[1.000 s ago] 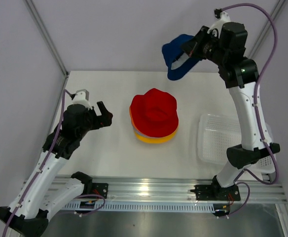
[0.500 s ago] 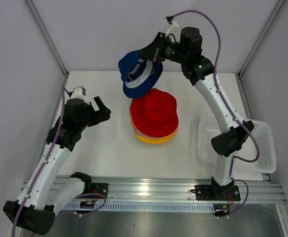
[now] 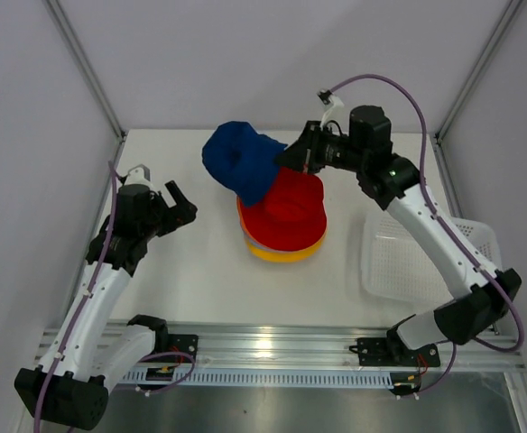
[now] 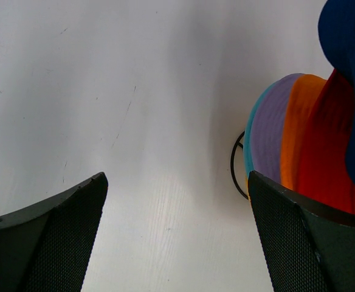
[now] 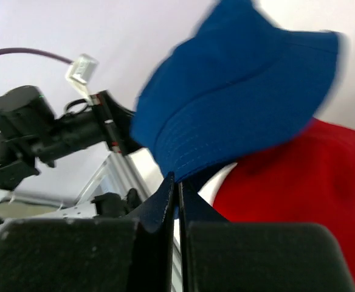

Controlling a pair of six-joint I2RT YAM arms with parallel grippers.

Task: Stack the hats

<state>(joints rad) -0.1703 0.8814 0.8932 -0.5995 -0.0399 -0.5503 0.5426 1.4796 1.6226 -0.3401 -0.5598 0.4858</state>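
Observation:
A stack of hats stands mid-table with the red hat (image 3: 291,203) on top, orange and lavender below it and the yellow hat (image 3: 281,253) at the bottom. My right gripper (image 3: 291,160) is shut on the brim of the navy blue hat (image 3: 239,163) and holds it in the air over the stack's far left edge. In the right wrist view the navy hat (image 5: 238,109) hangs from my closed fingertips (image 5: 176,185) above the red hat (image 5: 299,201). My left gripper (image 3: 180,206) is open and empty, left of the stack; its view shows the stack's teal, lavender and orange brims (image 4: 287,140).
A white mesh basket (image 3: 408,257) lies at the right side of the table under my right arm. A thin black wire ring (image 4: 235,164) shows under the stack's left edge. The table's near edge is an aluminium rail (image 3: 272,347).
My right arm has swung the navy hat down and to the left, from high at the back right to just above the red hat. My left gripper has shifted slightly left.

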